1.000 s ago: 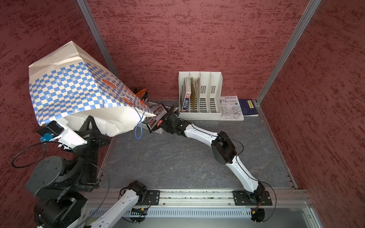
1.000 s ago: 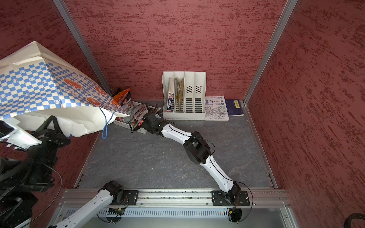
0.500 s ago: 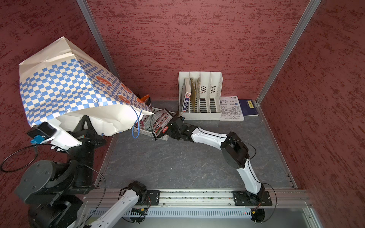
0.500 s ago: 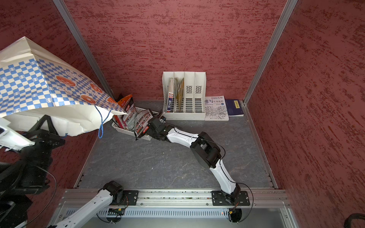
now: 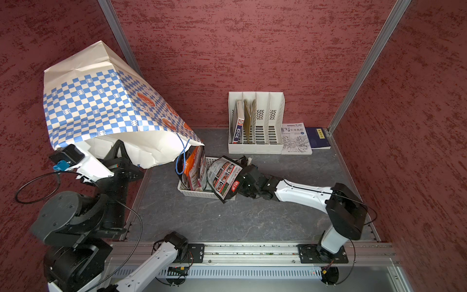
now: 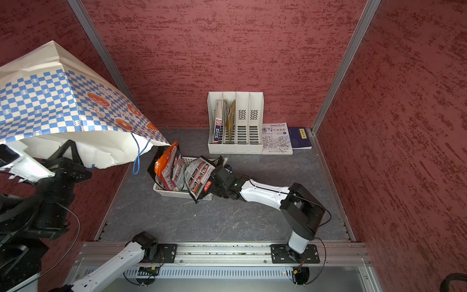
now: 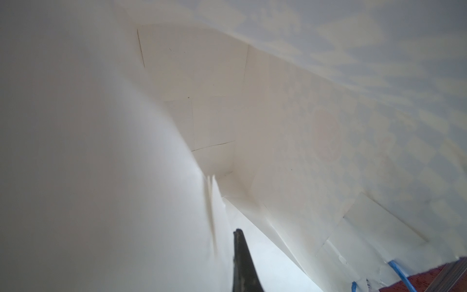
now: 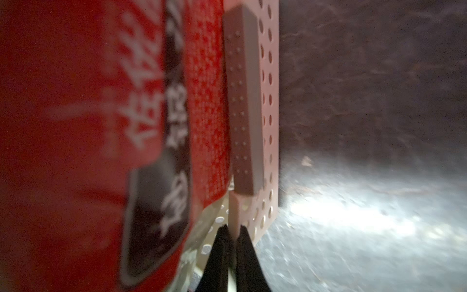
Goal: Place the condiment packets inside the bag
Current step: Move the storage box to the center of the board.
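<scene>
Right hand (image 8: 233, 235): clenched. In its wrist view the thin white strip pinched between the black fingers looks like a wall of the perforated basket (image 5: 194, 193), not a packet.
Left hand (image 7: 238, 242): clenched on the paper wall of the bag (image 5: 101, 106), holding it clear of the counter (image 5: 227, 222).
Bag: tipped over in the air, with its mouth turned down toward the basket. Its lip hangs above the basket end farthest from the right hand, and a blue string handle (image 5: 182, 156) dangles in front of the packets there.
Condiment packets (image 5: 199, 172): they stand on edge inside the basket, an orange one (image 5: 189, 164) among black ones. One black packet (image 5: 225, 177) leans out over the rim at the right hand's end.
Handling: I judge the packets light, floppy and slick. The top seam standing above the basket rim looks like the place to pinch, across the flat faces. The bag is thin, creased paper that would buckle or tear under a hard pull.
Hidden: only one left finger shows, because the paper covers the other. What the left wrist view shows of the bag's inside is bare white. The basket's floor and the packet count cannot be made out. The right wrist view is blurred and half filled by a red packet face, so I cannot tell whether the leaning packet is also caught.
Beyond the basket: a file organizer (image 5: 255, 121) and books (image 5: 295, 139) stand against the wall.
</scene>
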Robot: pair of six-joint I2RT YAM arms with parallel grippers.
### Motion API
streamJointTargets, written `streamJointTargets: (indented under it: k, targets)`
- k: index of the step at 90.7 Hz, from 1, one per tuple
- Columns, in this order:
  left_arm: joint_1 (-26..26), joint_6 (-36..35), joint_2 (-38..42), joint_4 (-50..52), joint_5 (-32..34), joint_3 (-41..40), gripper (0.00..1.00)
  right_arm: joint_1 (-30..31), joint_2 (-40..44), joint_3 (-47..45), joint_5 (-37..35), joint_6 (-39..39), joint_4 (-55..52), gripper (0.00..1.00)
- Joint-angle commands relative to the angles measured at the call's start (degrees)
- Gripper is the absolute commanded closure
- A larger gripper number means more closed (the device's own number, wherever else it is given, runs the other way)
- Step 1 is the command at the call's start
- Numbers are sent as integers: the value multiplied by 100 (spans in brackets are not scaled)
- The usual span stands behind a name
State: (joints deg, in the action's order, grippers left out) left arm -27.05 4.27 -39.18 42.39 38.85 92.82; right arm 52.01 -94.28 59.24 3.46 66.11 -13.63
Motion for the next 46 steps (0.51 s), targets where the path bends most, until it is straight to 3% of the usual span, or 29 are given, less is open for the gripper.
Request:
streamJointTargets:
  k: [1,15,30,46]
  targets:
    - [-20,125,-86,-96,-242,66,100,-469,668,-454,-654,-392,-591,100]
    - [-20,224,-285,258,-446,243,100,-1467,1727,-1225,-689,-1205,-1136,100]
    - [-20,251,-542,735,-616,290,100,-2927,2840,-1799,-548,-2464,-1823,100]
    - [-20,473,-984,1653,-1037,327,100,-4464,3271,-1949,-164,-3657,-2234,100]
